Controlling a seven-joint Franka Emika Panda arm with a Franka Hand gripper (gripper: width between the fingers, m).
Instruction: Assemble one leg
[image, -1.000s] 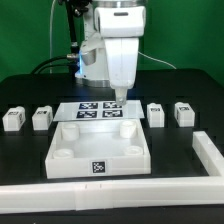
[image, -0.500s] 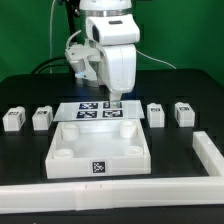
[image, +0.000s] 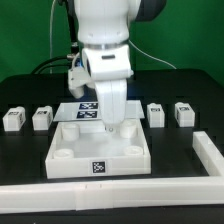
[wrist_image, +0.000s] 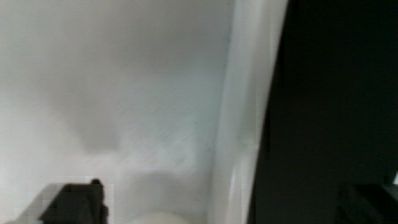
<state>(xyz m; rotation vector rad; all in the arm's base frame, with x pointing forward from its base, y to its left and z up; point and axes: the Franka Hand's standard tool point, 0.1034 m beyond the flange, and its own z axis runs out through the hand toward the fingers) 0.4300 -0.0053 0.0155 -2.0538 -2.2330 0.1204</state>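
Here we see the gripper (image: 110, 128) pointing straight down over the large square panel (image: 62, 160), with its tips low above the panel's far half. In the wrist view the fingers (wrist_image: 75, 203) appear as dark shapes at opposite sides of the picture. We read them as spread wide, with only a blurred white surface and black desk between them.

The leg (image: 156, 113) nearest the gripper sits on the black desk (image: 30, 90), just past the panel's far corner on the exterior view's right. It is clear of both fingers and not between them. A second leg (image: 183, 112) stands beside it, closer to the desk's edge on that side. Two more legs (image: 42, 117) (image: 13, 119) sit in the same row toward the edge on the exterior view's left.

The marker board (image: 85, 108) lies behind the panel, partly hidden by the arm. A white rail (image: 211, 152) runs along the desk's near edge and up the exterior view's right.
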